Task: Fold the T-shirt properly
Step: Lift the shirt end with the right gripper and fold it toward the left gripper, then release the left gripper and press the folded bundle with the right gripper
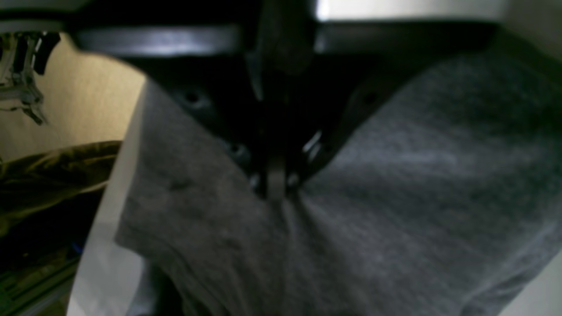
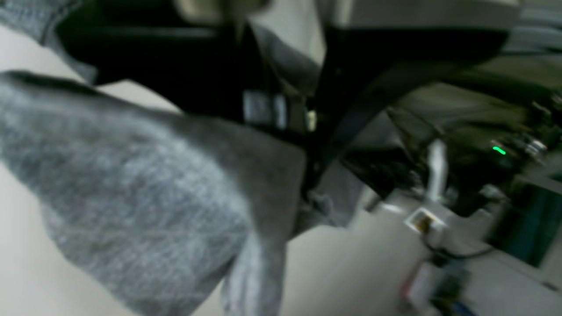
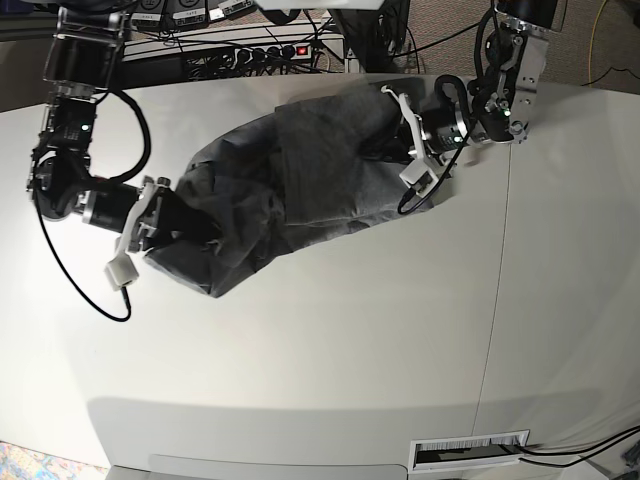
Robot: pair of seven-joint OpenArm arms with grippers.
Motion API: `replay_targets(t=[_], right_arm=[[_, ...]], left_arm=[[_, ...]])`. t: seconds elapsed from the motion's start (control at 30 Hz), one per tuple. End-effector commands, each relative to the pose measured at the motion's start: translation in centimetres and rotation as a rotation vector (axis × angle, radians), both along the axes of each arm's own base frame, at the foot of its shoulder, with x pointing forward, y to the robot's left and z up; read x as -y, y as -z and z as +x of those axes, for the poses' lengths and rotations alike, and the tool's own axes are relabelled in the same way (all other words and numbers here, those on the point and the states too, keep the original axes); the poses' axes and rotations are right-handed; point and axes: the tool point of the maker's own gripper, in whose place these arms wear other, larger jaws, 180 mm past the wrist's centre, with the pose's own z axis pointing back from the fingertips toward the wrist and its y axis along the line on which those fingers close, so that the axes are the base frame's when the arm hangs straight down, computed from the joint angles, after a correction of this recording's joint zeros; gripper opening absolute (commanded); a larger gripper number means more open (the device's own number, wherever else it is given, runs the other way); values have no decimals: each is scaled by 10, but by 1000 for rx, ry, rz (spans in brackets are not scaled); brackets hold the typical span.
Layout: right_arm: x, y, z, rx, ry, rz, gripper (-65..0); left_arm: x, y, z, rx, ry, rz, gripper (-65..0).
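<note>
Grey T-shirt (image 3: 290,190) bunched up on the white surface (image 3: 330,350), stretched between both arms. Left hand (image 1: 275,184) pinched tight on the cloth. Right hand (image 3: 185,225) clamped on the far end, likely to pull it flat for folding.

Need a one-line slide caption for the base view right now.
Both grippers, left and right, pinch opposite ends of the grey T-shirt on the white table.
</note>
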Motion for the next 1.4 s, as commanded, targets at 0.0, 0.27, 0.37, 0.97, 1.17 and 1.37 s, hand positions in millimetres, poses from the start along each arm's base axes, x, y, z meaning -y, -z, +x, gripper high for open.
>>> replay_targets(t=[0.0, 0.27, 0.37, 0.97, 1.17, 1.37], right_arm=[[-4, -20, 7, 68, 1, 45, -650], [-27, -21, 7, 68, -4, 131, -650], [-30, -22, 7, 68, -6, 146, -650], [-41, -33, 7, 110, -22, 165, -650], [-56, -35, 7, 111, -24, 218, -650], [-55, -36, 8, 117, -24, 216, -650]], left_arm=[[-2, 8, -7, -21, 28, 48, -650], [8, 2, 0, -4, 22, 23, -650], [16, -6, 12, 26, 20, 6, -650], [77, -14, 52, 138, 71, 26, -650], [87, -29, 65, 192, 132, 64, -650], [82, -47, 70, 198, 188, 143, -650]])
